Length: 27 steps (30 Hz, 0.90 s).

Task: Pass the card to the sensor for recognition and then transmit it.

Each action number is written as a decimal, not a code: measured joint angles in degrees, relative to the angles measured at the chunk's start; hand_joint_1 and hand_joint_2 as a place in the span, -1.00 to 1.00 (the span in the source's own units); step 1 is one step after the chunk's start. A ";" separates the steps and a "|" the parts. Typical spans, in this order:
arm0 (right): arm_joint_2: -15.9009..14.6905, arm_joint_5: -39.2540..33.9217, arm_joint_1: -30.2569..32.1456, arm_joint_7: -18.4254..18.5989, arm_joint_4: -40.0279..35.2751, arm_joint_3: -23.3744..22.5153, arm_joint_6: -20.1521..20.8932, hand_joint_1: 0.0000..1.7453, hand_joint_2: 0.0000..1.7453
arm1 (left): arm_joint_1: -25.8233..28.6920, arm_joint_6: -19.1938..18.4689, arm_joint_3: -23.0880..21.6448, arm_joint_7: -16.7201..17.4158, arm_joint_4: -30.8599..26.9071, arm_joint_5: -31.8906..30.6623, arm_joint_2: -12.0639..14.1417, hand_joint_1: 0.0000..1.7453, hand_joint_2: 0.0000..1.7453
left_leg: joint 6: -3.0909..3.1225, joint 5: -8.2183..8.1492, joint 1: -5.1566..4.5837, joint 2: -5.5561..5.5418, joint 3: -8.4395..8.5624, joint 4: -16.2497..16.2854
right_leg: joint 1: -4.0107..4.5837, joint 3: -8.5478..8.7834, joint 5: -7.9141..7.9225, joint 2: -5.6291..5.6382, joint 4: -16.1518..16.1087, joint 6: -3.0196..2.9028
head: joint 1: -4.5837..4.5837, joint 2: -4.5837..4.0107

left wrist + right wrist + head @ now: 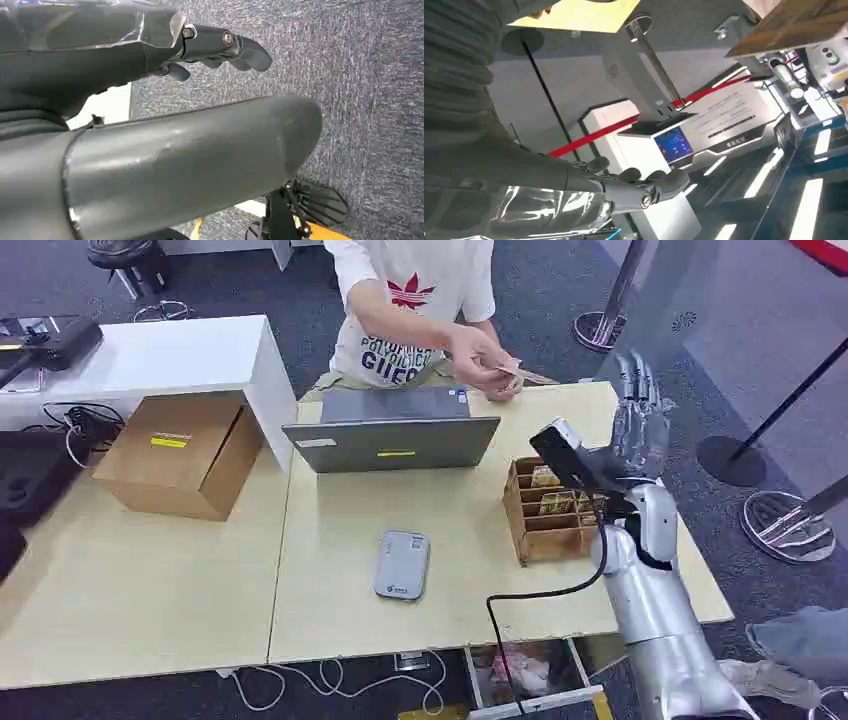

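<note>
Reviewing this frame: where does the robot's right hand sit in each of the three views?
Head view: the right hand is right of centre, with its fingers pointing up and holding nothing.
Left wrist view: not in it.
Right wrist view: lower left, with the fingers reaching toward the centre.
Shared landmark: the black stanchion pole, in the head and right wrist views.

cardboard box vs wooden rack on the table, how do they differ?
The cardboard box sits at the table's left, closed, with a yellow label on top. The wooden rack stands at the right beside the right hand, open-topped, split into compartments holding cards. Both are brown.
</note>
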 joint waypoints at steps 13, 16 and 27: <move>0.00 1.09 -3.17 0.17 1.38 1.53 1.03 0.78 1.00 | -0.07 0.15 0.02 -1.40 0.00 0.68 0.00 -1.00 -1.00 | 0.00 0.01 0.00 -0.01 0.00 0.00 | 0.00 0.00 0.01 -0.01 0.01 -0.01 | 0.00 0.00; 0.00 1.09 -3.41 0.09 1.60 1.62 1.05 0.78 1.00 | -0.07 0.17 0.00 -1.68 0.00 0.79 0.00 -1.00 -1.00 | 0.00 0.01 0.00 -0.01 0.00 0.00 | 0.00 0.00 0.01 -0.01 0.01 -0.01 | 0.00 0.00; 0.00 0.28 -3.59 -0.63 2.08 2.01 0.68 0.76 1.00 | -0.05 0.17 0.02 -2.56 0.00 0.96 0.00 -1.00 -1.00 | 0.00 0.01 0.00 -0.01 0.00 0.00 | 0.00 0.00 0.02 -0.01 0.01 -0.02 | 0.00 0.00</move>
